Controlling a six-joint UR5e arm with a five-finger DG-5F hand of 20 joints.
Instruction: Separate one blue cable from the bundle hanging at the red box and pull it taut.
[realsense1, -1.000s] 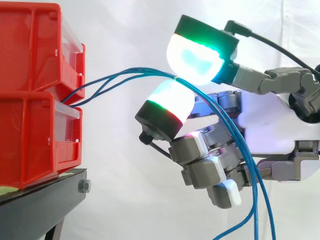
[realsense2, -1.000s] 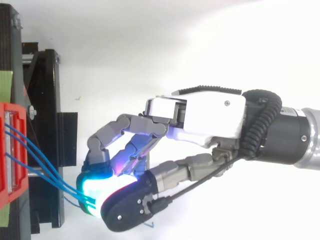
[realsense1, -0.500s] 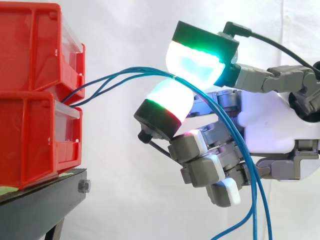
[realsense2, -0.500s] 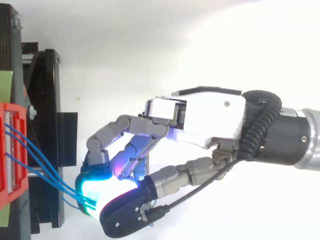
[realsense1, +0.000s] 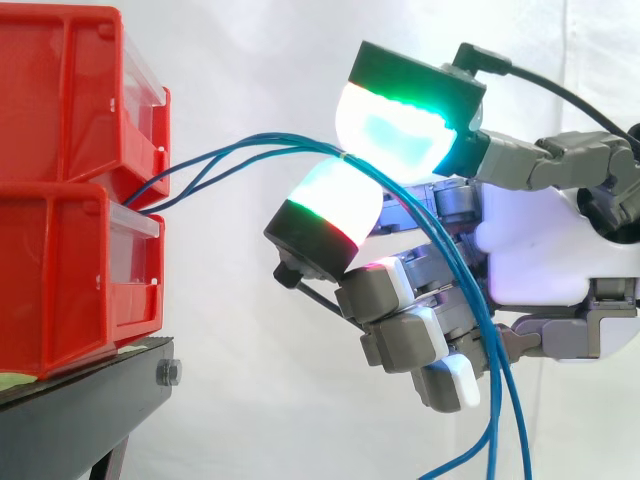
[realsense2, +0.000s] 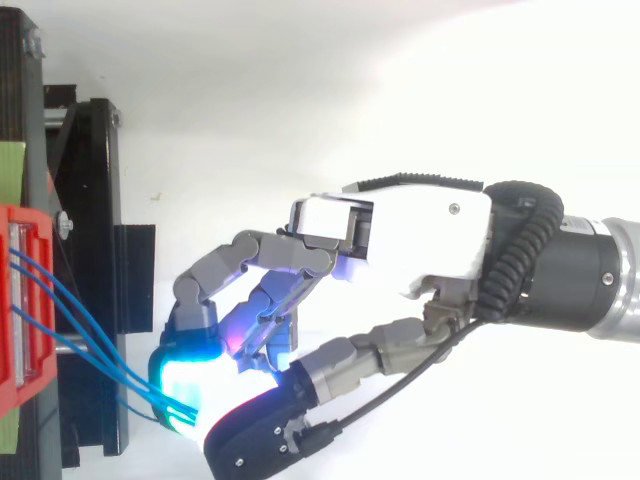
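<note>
From the side I see the hand reaching in from the right, level with the gap between the two red bins stacked at the left on the black stand. Two of its glowing fingertips are closed against each other. The one glowing green and cyan sits above, and the one with a red and green band sits below and slightly to the left. They pinch the blue cables where they meet.

The cables come out between the upper and lower bin, rise in a shallow bow to the right and enter that pinch as a close bundle. I cannot tell how many strands are actually caught between the pads. To the right of the pinch, the strands drop in a loose curve across the other fingers, which are curled in toward the palm. They run on down to the bottom edge, in front of the white curtain.

From above, the hand lies across the right and middle of the scene, with its fingers bent leftward and toward the near side. Three blue cables leave the red bin at the far left, spaced apart. They slant across the black stand, converging to the right and nearer. They meet at the cyan-lit pad, where the black-backed pad just nearer closes on them. Bin and pinch are well apart.
</note>
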